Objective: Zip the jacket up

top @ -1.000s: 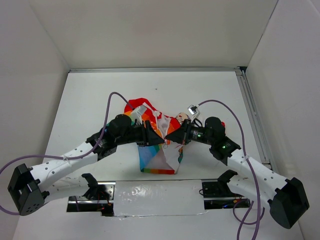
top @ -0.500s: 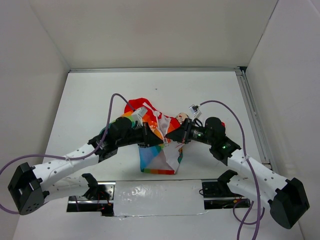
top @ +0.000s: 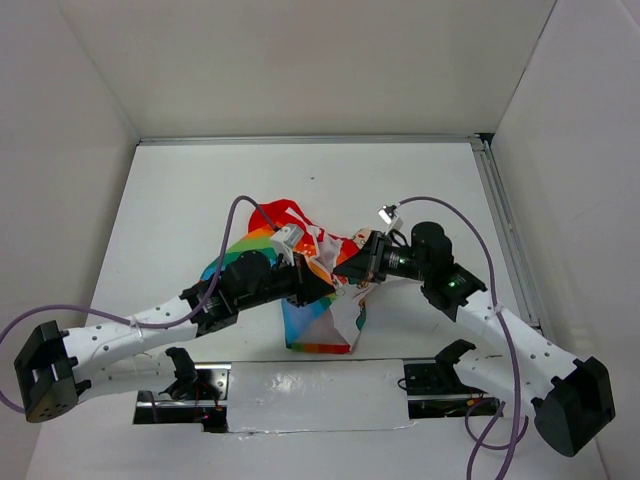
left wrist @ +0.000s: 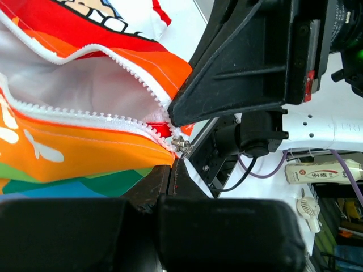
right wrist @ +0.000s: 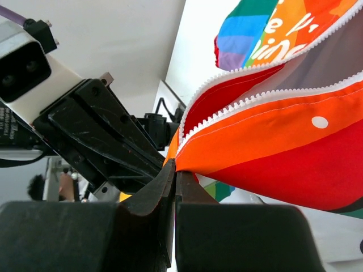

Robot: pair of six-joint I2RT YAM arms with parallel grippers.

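The jacket (top: 318, 322) is bunched at the table's middle, with red, orange and rainbow panels, and is held up between both grippers. My left gripper (top: 324, 284) is shut, and in the left wrist view its tips (left wrist: 174, 163) pinch the metal zipper pull (left wrist: 182, 145) where the two white tooth rows meet on the orange fabric (left wrist: 85, 144). My right gripper (top: 347, 268) is shut on the jacket's orange edge (right wrist: 272, 136) right beside the zipper's closed end; its tips (right wrist: 176, 170) face the left gripper (right wrist: 108, 136) closely. The zipper is open above the slider.
A metal rail (top: 506, 235) runs along the table's right edge. A reflective strip (top: 320, 384) lies between the arm bases at the near edge. White walls enclose the table on the left, back and right. Purple cables loop over both arms.
My left arm has reached further right and toward the near edge, with its wrist turned, so more rainbow fabric shows at the jacket's left. My right gripper has barely moved.
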